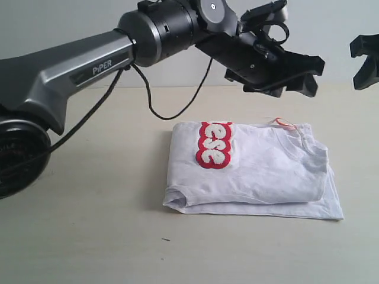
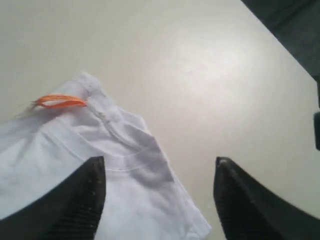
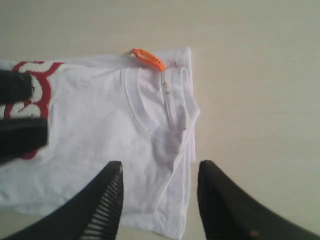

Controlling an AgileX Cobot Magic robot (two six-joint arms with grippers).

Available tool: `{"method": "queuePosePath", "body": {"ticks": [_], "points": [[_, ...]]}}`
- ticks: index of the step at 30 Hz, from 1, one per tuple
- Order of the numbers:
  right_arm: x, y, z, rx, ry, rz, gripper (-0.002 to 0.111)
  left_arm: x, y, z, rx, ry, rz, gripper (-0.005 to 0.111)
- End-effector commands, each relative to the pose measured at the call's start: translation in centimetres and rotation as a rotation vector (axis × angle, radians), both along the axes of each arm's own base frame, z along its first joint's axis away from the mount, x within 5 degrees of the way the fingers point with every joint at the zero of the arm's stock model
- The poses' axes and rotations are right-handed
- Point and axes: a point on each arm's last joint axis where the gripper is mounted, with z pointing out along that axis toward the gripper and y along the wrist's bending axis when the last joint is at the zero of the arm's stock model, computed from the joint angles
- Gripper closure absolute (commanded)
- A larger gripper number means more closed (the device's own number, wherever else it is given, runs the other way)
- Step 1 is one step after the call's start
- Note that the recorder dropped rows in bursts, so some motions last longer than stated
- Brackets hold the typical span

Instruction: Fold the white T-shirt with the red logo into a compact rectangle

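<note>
we see a pale beige tabletop [image 1: 89, 236] under soft even light, a plain grey-white wall [image 1: 47, 23] behind it.

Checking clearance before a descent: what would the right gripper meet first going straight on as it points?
Most likely the white T-shirt, whose collar-end edge shows between the fingers of the open right gripper in its wrist view. The table lies just beside, so depth leaves doubt.
</note>
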Motion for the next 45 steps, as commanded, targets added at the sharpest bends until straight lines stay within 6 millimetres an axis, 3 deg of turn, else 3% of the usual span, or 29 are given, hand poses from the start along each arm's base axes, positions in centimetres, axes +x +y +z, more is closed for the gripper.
{"method": "queuePosePath", "body": {"ticks": [1, 4, 8, 13, 22, 32, 36, 40, 45], "points": [[1.0, 0.1, -2.8, 0.051, 0.128, 0.063, 0.060, 1.2, 3.4, 3.1, 0.118, -0.068, 0.060, 0.054], [1.8, -0.3, -6.6, 0.059, 0.220, 0.062, 0.055, 2.0, 6.7, 4.8, 0.268, -0.115, 0.106, 0.054], [1.8, -2.0, -11.1, 0.083, 0.323, 0.003, 0.055, 3.1, 9.8, 6.1, 0.321, -0.111, 0.157, 0.054], [2.8, -2.0, -13.4, 0.165, 0.316, 0.010, 0.055, 3.7, 11.9, 6.8, 0.344, -0.089, 0.181, 0.054], [4.2, -1.8, -17.4, 0.258, 0.315, -0.018, 0.055, 3.5, 12.9, 8.3, 0.355, -0.123, 0.200, 0.063], [5.0, -1.2, -18.0, 0.326, 0.235, 0.027, 0.059, 4.4, 14.5, 8.4, 0.365, -0.118, 0.236, 0.063], [5.2, -1.4, -18.4, 0.299, 0.219, 0.026, 0.080, 4.4, 14.5, 7.6, 0.381, -0.097, 0.231, 0.063], [5.8, -1.5, -17.6, 0.286, 0.190, 0.063, 0.106, 4.5, 14.5, 5.4, 0.413, -0.057, 0.222, 0.063], [7.2, -1.1, -14.3, 0.306, 0.117, 0.152, 0.108, 4.5, 14.9, 2.9, 0.441, -0.038, 0.218, 0.063]]}}
